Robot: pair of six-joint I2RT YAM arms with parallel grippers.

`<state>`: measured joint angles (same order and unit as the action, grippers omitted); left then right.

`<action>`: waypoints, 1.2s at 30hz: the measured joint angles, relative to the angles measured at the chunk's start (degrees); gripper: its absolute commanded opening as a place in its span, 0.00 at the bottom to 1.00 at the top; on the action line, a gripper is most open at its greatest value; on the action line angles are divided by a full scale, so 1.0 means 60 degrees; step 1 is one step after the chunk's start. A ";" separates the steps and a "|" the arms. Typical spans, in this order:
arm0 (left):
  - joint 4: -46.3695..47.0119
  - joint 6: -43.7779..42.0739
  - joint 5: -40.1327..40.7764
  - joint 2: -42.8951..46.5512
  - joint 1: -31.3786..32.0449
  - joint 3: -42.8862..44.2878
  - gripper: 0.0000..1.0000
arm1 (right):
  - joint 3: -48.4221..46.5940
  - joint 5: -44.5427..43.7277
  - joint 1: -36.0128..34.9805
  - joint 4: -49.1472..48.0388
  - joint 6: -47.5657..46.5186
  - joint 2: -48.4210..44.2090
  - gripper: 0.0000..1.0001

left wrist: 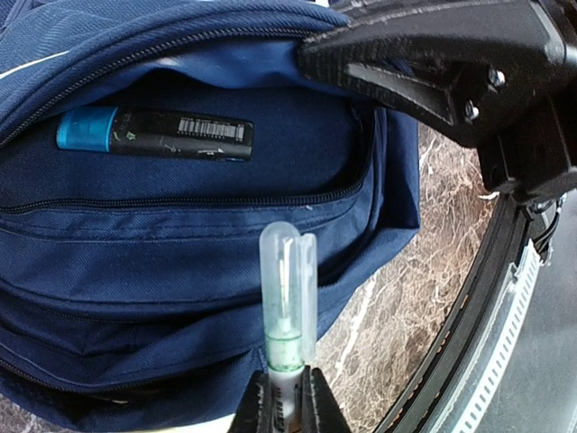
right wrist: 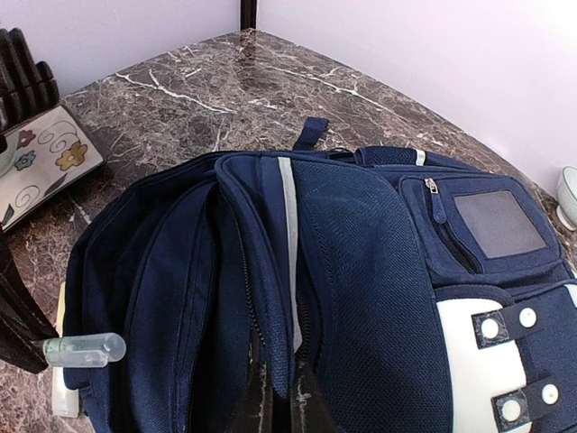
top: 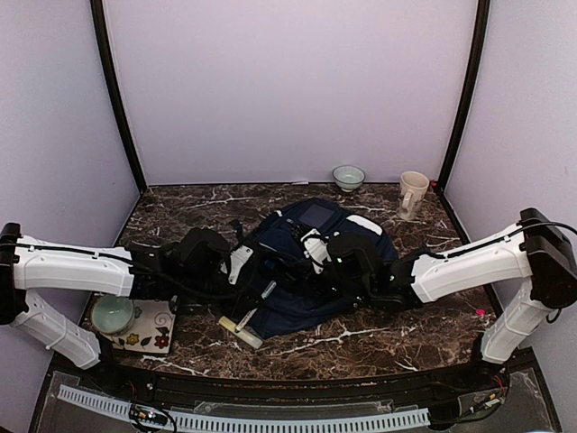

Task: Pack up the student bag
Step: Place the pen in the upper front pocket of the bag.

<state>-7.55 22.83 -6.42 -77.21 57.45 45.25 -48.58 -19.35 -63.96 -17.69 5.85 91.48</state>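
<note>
The student bag [top: 288,316] is laid at the middle of a dark brown marble worktop [top: 388,334] veined in white, enclosed by pale lilac walls [top: 288,90] with black corner posts. A clear tube [left wrist: 287,289] is gripped by the left hand [left wrist: 287,397] before the opened pocket, where a blue-capped marker [left wrist: 153,133] is lodged. The pocket's zippered edge is pinched by the right hand [right wrist: 275,392]. A bowl [top: 349,177] and mug [top: 413,193] are set by the back wall.

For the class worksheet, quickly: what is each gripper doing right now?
Left gripper: closed, holding a clear-capped pen.
Right gripper: closed on the student bag, pinching the edge of its open pocket.
</note>
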 measured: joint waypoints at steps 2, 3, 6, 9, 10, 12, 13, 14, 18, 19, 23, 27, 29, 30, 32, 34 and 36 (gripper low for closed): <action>0.0040 0.0102 -0.0047 -0.0018 -0.0084 0.0004 0.00 | -0.0033 0.0000 0.0000 0.0040 -0.0015 0.0000 0.00; 0.0051 0.0146 -0.0076 -0.0040 -0.0146 0.0004 0.00 | -0.0044 0.0000 0.0000 0.0044 -0.0025 0.0000 0.00; 0.0135 0.0313 -0.0164 -0.0153 -0.0350 0.0004 0.00 | -0.0047 0.0004 0.0000 0.0062 -0.0062 0.0000 0.00; 0.0361 0.0463 -0.0295 -0.0204 -0.0514 0.0004 0.00 | -0.0047 0.0004 0.0000 0.0069 -0.0098 0.0000 0.00; 0.0448 0.0521 -0.0339 -0.0219 -0.0561 0.0004 0.00 | -0.0047 0.0004 0.0000 0.0073 -0.0106 0.0000 0.00; 0.0597 0.0597 -0.0415 -0.0277 -0.0634 0.0004 0.00 | -0.0051 0.0011 0.0000 0.0076 -0.0109 0.0000 0.00; 0.0656 0.0659 -0.0459 -0.0331 -0.0678 0.0004 0.00 | -0.0051 0.0011 0.0000 0.0084 -0.0109 0.0000 0.00; 0.0710 0.0725 -0.0495 -0.0412 -0.0718 0.0015 0.00 | -0.0062 0.0025 0.0000 0.0098 -0.0109 0.0000 0.00; 0.0765 0.0914 -0.0630 -0.0892 -0.0867 0.0182 0.00 | -0.0069 0.0073 0.0000 0.0098 -0.0113 0.0000 0.00; 0.0765 0.0969 -0.0652 -0.1002 -0.0914 0.0229 0.00 | -0.0069 0.0084 0.0000 0.0098 -0.0113 0.0000 0.00; 0.0790 0.1209 -0.0758 -0.1362 -0.1071 0.0492 0.00 | -0.0069 0.0146 0.0000 0.0102 -0.0117 0.0000 0.00; 0.0936 0.1541 -0.0834 -0.1636 -0.1293 0.0725 0.00 | -0.0069 0.0237 0.0007 0.0102 -0.0117 0.0000 0.00; 0.1016 0.1785 -0.0922 -0.1767 -0.1486 0.0834 0.00 | -0.0069 0.0291 0.0022 0.0106 -0.0113 0.0000 0.00; 0.1053 0.1923 -0.0994 -0.1865 -0.1606 0.0907 0.00 | -0.0069 0.0331 0.0033 0.0106 -0.0113 -0.0007 0.00; 0.1133 0.2135 -0.1177 -0.2098 -0.1825 0.1082 0.00 | -0.0069 0.0455 0.0036 0.0120 -0.0113 -0.0033 0.00; 0.1239 0.2331 -0.1417 -0.2401 -0.2000 0.1286 0.00 | -0.0069 0.0565 0.0040 0.0117 -0.0113 -0.0051 0.00; 0.1421 0.2539 -0.1657 -0.2747 -0.2146 0.1490 0.00 | -0.0069 0.0699 0.0044 0.0120 -0.0113 -0.0051 0.00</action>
<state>0.97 38.06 -16.36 -93.69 44.58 54.19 -48.99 -15.16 -63.70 -16.97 5.17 91.18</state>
